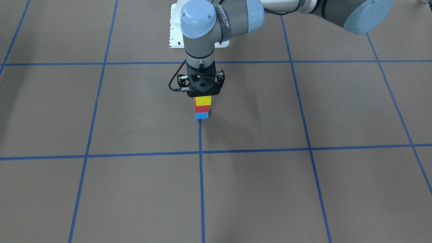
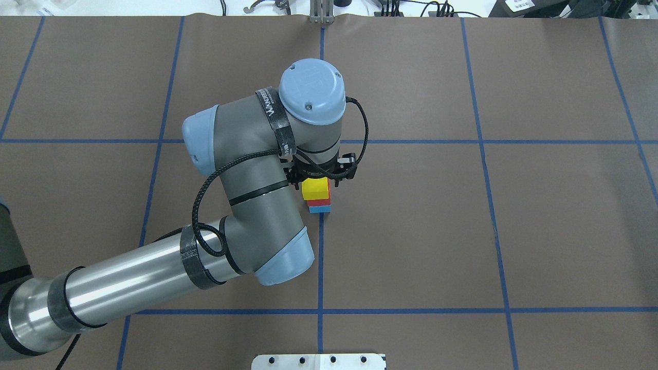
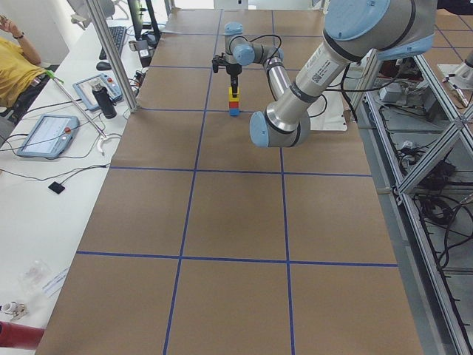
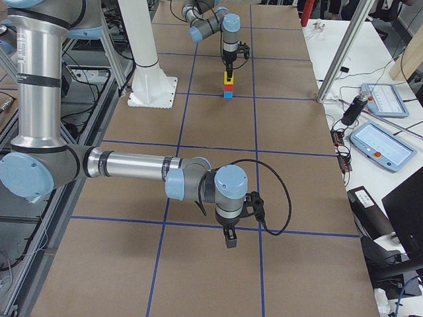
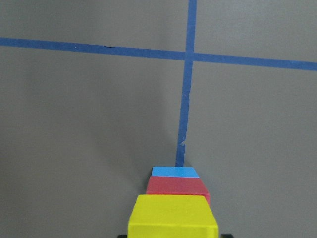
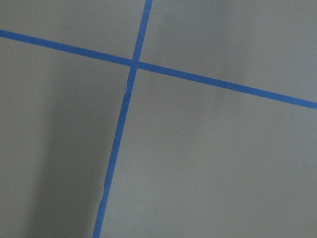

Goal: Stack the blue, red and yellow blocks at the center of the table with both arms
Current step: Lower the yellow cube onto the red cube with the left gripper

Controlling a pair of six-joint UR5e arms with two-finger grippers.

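Observation:
A stack stands at the table's center: the blue block point(image 1: 201, 115) at the bottom, the red block point(image 1: 201, 108) on it, the yellow block point(image 1: 203, 100) on top. It also shows in the overhead view point(image 2: 315, 189) and the left wrist view point(image 5: 172, 218). My left gripper point(image 1: 203, 97) points straight down over the stack. Its dark fingertips point(image 5: 227, 235) are opening at the yellow block's two sides, so it is letting go of that block. My right gripper point(image 4: 229, 239) hangs well above the table, far from the stack. It shows only in the exterior right view, so I cannot tell its state.
The white robot base plate point(image 1: 175, 33) lies behind the stack. Blue tape lines point(image 1: 201, 148) grid the brown table. Tablets point(image 4: 383, 145), cables and a metal post point(image 3: 111, 44) stand on the white benches along the far side, and an operator point(image 3: 18, 59) sits there.

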